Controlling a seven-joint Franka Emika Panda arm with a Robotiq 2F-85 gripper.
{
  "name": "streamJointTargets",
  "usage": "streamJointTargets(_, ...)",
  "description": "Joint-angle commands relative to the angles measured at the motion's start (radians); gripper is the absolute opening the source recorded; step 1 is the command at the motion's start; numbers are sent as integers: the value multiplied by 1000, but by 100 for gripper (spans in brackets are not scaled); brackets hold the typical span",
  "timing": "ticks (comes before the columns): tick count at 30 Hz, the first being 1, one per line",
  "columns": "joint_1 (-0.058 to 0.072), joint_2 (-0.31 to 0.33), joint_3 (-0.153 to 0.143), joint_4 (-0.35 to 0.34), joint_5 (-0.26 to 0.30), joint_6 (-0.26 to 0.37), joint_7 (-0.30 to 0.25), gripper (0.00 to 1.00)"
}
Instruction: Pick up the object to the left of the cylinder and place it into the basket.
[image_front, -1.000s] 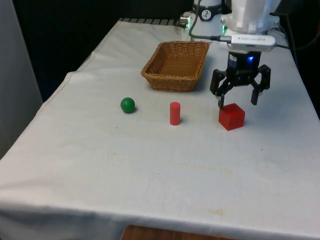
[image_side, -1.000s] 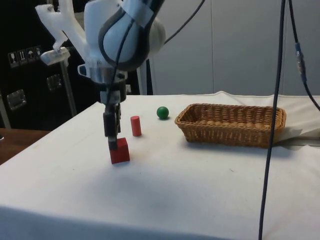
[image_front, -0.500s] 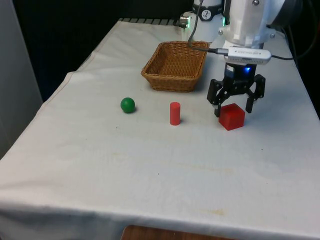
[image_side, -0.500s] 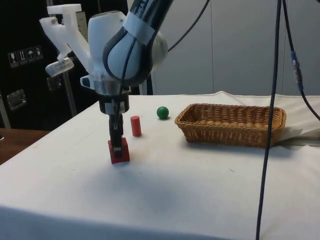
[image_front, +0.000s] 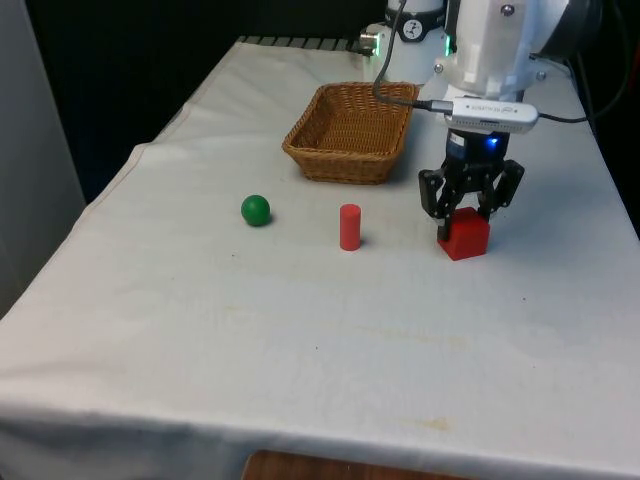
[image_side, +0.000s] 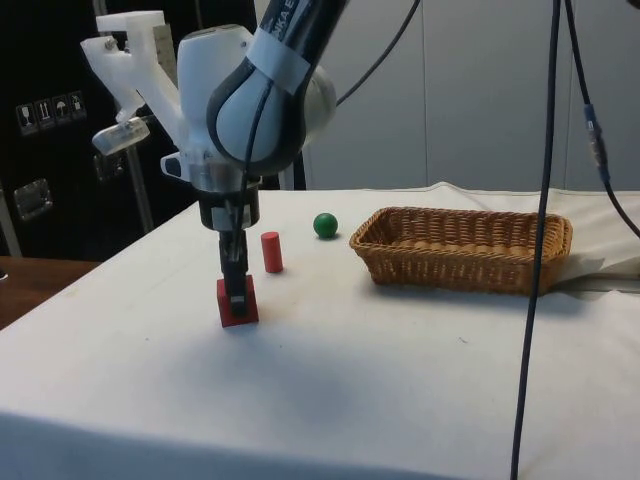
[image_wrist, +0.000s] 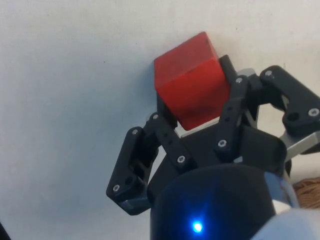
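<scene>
A red cube (image_front: 463, 236) rests on the white cloth at the front view's right of an upright red cylinder (image_front: 349, 227). My gripper (image_front: 465, 226) has come straight down over the cube and is shut on it, one finger against each side. From the side, the fingers (image_side: 236, 285) clamp the cube (image_side: 238, 305) while it still touches the cloth. The wrist view has the cube (image_wrist: 190, 80) wedged between the black fingers (image_wrist: 165, 135). A green ball (image_front: 256, 210) lies at the front view's left of the cylinder. The woven basket (image_front: 345, 165) stands behind them with nothing in it.
In the side view the cylinder (image_side: 271, 252) and the ball (image_side: 325, 225) stand beyond the cube, and the basket (image_side: 460, 265) is off to one side. Black cables hang near the basket's end. The near half of the cloth is bare.
The gripper came down around the red cube with its fingers wide apart, then shut on it. The cube, cylinder and ball have stayed in place.
</scene>
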Motion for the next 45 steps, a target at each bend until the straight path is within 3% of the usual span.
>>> streamJointTargets(1, -9, 1, 11, -1, 10, 16, -12, 1)
streamJointTargets(7, -7, -1, 8, -2, 8, 13, -11, 2)
streamJointTargets(8, 0, 0, 0, 0, 0, 0, -2, 2)
streamJointTargets(9, -4, -6, 4, -5, 4, 9, -10, 2)
streamJointTargets(14, 7, -33, -18, -23, -10, -4, -6, 2)
streamJointTargets(17, 6, -51, -26, -39, -15, -6, -12, 2)
streamJointTargets(18, 0, -46, -16, -32, -3, -4, -17, 2)
streamJointTargets(19, 7, -57, -28, -44, -15, -6, -14, 2)
streamJointTargets(25, 8, -102, -46, -79, -22, -10, -29, 2)
streamJointTargets(26, 0, -91, -33, -69, -8, -6, -33, 2)
streamJointTargets(28, 7, -115, -51, -88, -29, -12, -30, 2)
streamJointTargets(36, 6, -182, -76, -134, -57, -25, -37, 2)
streamJointTargets(37, 0, -174, -66, -126, -42, -23, -42, 2)
streamJointTargets(38, 7, -190, -79, -139, -58, -27, -39, 2)
streamJointTargets(44, 10, -240, -90, -165, -65, -34, -45, 2)
streamJointTargets(45, 1, -232, -77, -159, -46, -30, -56, 2)
